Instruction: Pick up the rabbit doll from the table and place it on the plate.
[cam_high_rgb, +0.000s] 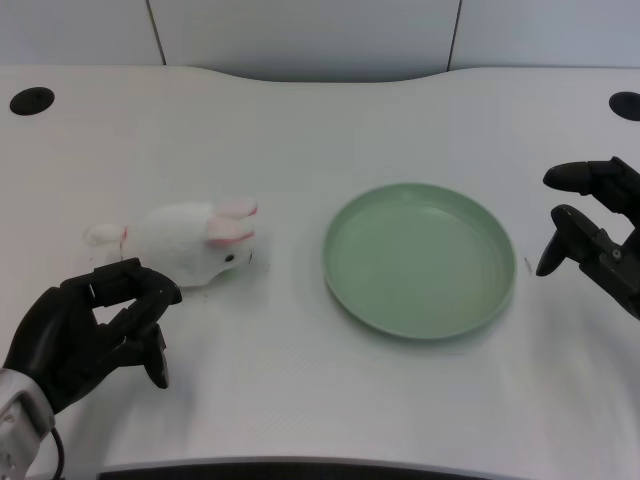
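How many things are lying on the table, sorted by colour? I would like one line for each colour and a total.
White: 1, the rabbit doll
Green: 1, the plate
Total: 2

Both lie on the white table. The left hand holds nothing.

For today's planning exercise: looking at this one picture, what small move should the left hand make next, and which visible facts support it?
Probably a short reach forward so the left hand closes around the rabbit. The rabbit lies on the table, left of the plate, which holds nothing. The hand sits just short of the rabbit and grips nothing, so grasping comes before any carry.
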